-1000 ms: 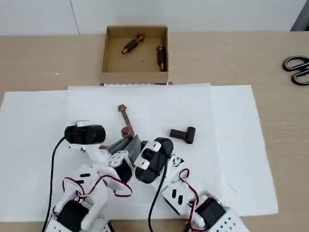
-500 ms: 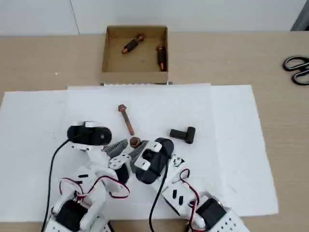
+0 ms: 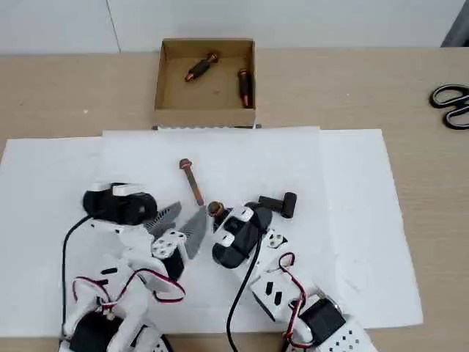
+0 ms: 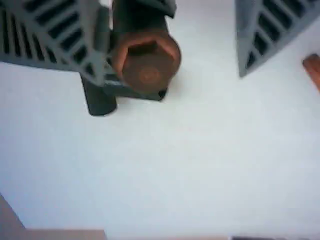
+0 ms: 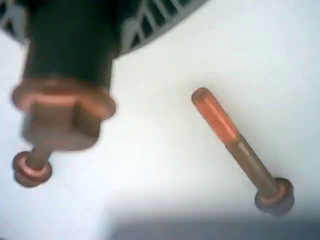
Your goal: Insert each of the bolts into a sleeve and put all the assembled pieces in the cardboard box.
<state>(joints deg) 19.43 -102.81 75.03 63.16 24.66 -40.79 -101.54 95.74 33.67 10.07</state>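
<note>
Five bolts and five sleeves in all. Two assembled pieces, one on the left (image 3: 201,67) and one on the right (image 3: 245,86), lie in the cardboard box (image 3: 165,79) at the far side of the table (image 3: 352,88). The right gripper (image 3: 222,217) pinches a third assembled piece (image 3: 215,209) near the middle of the white paper (image 3: 344,242). A loose bolt (image 3: 192,182) lies just far-left of it and two loose sleeves (image 3: 278,204) just to its right. The left gripper (image 3: 191,210) is spread wide and holds nothing, right beside the loose bolt's near tip. Scissors (image 3: 451,106) lie at the far right edge.

The bolt (image 5: 235,145) is coppery metal, the sleeve (image 5: 70,45) matt black, the box (image 3: 205,117) cardboard.
</note>
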